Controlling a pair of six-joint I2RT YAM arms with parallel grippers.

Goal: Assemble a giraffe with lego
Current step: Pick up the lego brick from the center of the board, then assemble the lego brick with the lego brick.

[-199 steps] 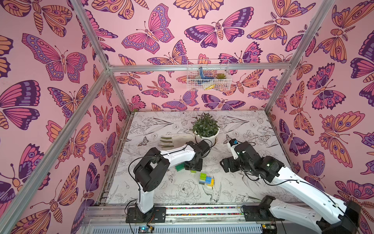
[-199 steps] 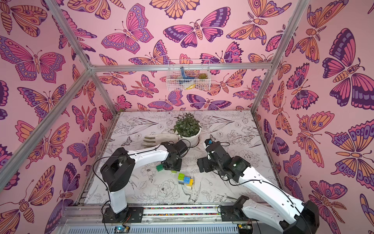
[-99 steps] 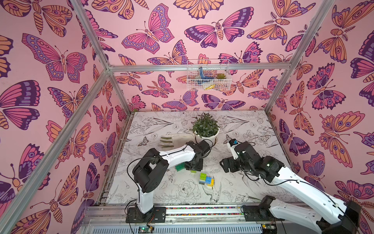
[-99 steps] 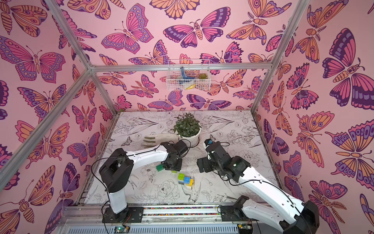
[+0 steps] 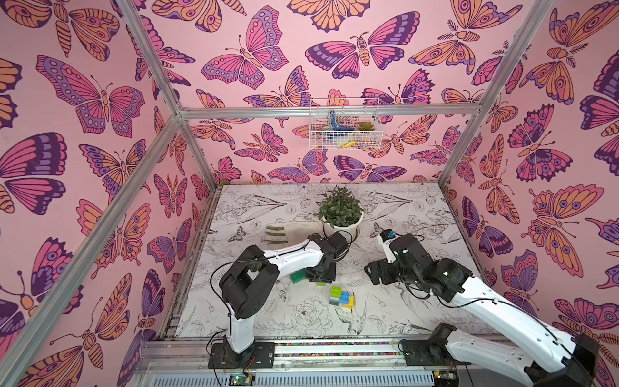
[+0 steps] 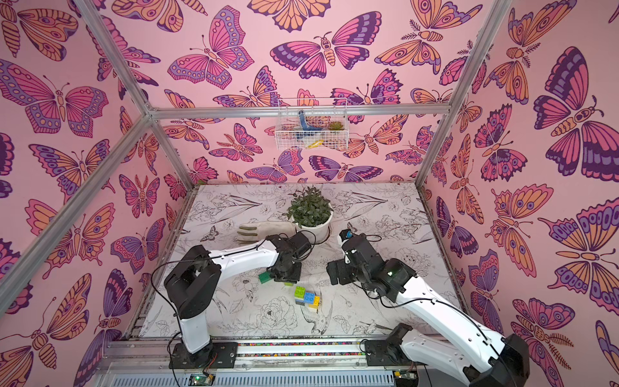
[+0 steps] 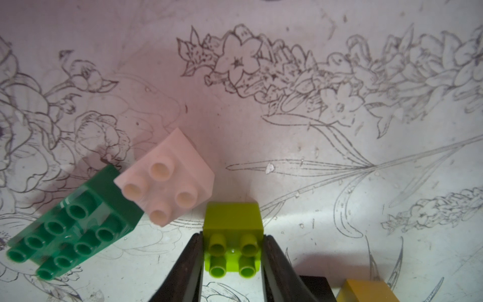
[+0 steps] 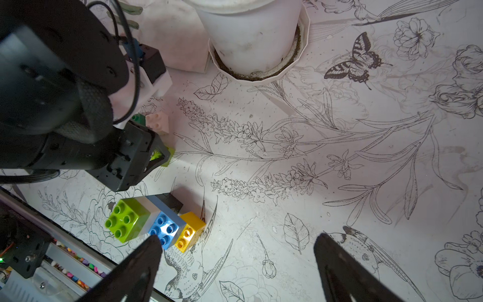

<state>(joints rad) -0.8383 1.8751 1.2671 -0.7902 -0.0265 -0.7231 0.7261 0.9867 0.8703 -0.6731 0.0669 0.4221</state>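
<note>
Lime brick (image 7: 232, 219) pinched in left gripper (image 7: 233, 236); right gripper (image 8: 237, 239) spread wide, empty, near part-built giraffe (image 8: 162, 227).

The giraffe (image 5: 341, 296) is only part built and stands near the middle of the table. Its long blue brick (image 8: 163, 230) carries a white layer topped by lime on the left half, and the studs on the right half are bare. A yellow brick (image 8: 189, 231) sits lower at the right end. Farther back and to the left lie two loose bricks, studs up. A long dark green brick (image 7: 73, 230) has a white square brick (image 7: 167, 183) just beside its end. A lime square brick (image 7: 232, 219) is clasped on two sides by the left gripper (image 7: 233, 239).
</note>
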